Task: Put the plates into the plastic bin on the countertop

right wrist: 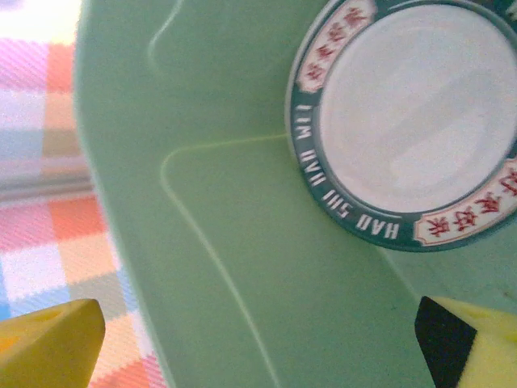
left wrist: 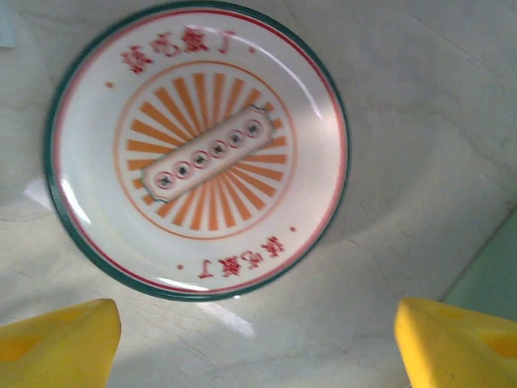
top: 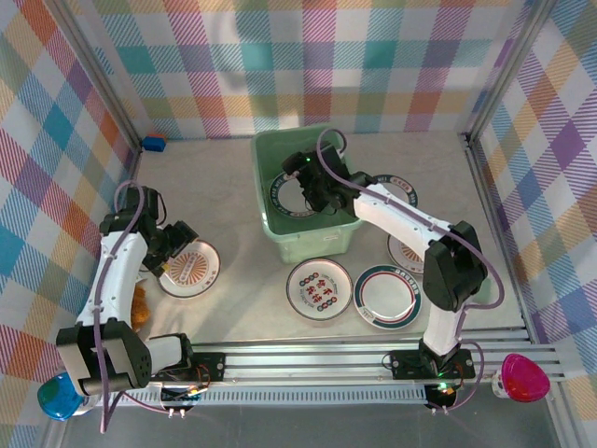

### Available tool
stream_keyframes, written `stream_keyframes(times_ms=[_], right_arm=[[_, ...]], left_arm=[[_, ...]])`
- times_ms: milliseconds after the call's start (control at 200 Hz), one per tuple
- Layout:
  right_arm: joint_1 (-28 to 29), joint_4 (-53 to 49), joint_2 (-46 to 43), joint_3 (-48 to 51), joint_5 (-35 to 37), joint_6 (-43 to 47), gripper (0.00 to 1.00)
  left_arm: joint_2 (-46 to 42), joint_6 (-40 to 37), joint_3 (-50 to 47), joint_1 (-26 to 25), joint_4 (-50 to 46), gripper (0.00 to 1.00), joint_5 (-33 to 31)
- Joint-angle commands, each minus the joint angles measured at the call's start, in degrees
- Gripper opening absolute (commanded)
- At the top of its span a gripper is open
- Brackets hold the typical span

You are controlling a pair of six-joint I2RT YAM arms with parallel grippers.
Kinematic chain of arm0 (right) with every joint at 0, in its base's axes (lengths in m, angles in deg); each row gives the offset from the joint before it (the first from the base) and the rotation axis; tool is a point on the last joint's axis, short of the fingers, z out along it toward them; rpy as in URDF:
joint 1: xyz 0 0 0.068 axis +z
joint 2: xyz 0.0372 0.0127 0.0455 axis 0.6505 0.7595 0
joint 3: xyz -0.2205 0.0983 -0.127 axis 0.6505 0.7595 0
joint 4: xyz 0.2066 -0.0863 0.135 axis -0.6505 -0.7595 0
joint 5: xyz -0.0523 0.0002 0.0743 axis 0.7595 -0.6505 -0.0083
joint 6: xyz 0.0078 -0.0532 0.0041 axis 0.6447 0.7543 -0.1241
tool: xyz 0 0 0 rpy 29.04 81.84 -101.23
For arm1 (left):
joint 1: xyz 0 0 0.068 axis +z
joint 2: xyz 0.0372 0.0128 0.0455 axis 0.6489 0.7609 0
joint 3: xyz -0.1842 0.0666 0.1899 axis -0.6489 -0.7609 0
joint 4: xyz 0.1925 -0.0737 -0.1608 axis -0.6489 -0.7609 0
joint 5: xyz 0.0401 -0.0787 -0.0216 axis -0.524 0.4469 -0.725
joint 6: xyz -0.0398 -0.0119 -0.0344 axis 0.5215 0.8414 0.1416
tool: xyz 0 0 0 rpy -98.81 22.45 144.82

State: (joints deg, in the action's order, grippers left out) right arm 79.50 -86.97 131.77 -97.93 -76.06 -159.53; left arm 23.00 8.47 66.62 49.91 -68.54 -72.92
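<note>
Countertop [top: 247, 303]: beige, faintly marbled, with plaid walls around it.
Left gripper [left wrist: 258, 343]: jaws wide and empty, over bare counter at the sunburst plate's edge.
Sunburst plate [left wrist: 198, 149]: flat on the counter, left of the bin, with orange rays and a green rim.
Right gripper [right wrist: 258, 343]: jaws wide and empty, over the bin's inside.
Bin [right wrist: 242, 283]: mint green, mid-counter, with a green-rimmed plate [right wrist: 412, 121] inside.
Front plates: red-centred plate [top: 319, 288] and ringed plate [top: 387, 296], flat just before the bin.
Right side: two more plates, partly under the right arm.
</note>
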Motion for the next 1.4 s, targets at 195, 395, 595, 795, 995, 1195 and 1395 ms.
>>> stream_keyframes(times_ms=[195,395,595,795,995,1195,1395], right_arm=[[-1.64,8.0,-6.43,-0.11,-12.98,21.04,0.99],[-2.94,9.03,-6.86,2.11,-16.65,22.09,0.99],[-4.44,9.61,-6.52,2.51,-18.78,23.4,0.99],[-6.08,10.01,-6.08,3.04,-20.38,23.09,0.99],[-7.1,9.75,-5.92,3.37,-21.05,22.84,0.99],[-7.62,9.64,-5.46,4.08,-21.53,21.54,0.99],[-8.01,9.22,-5.67,4.12,-21.49,21.7,0.99]], left_arm=[[0.77,-1.24,-5.54,8.49,-2.17,0.91,-2.76],[4.99,-2.97,-7.21,9.33,-0.9,0.93,-5.69],[9.52,-5.22,-6.94,9.36,1.7,0.94,-6.14],[14.43,-7.63,-5.9,9.18,4.11,0.94,-3.45],[20.11,-10.34,-4.1,8.33,4.45,0.93,-0.71],[23.91,-11.51,-2.07,4.33,5.5,0.92,0.24],[26.68,-10.97,0.27,-0.11,7.74,0.92,3.17]])
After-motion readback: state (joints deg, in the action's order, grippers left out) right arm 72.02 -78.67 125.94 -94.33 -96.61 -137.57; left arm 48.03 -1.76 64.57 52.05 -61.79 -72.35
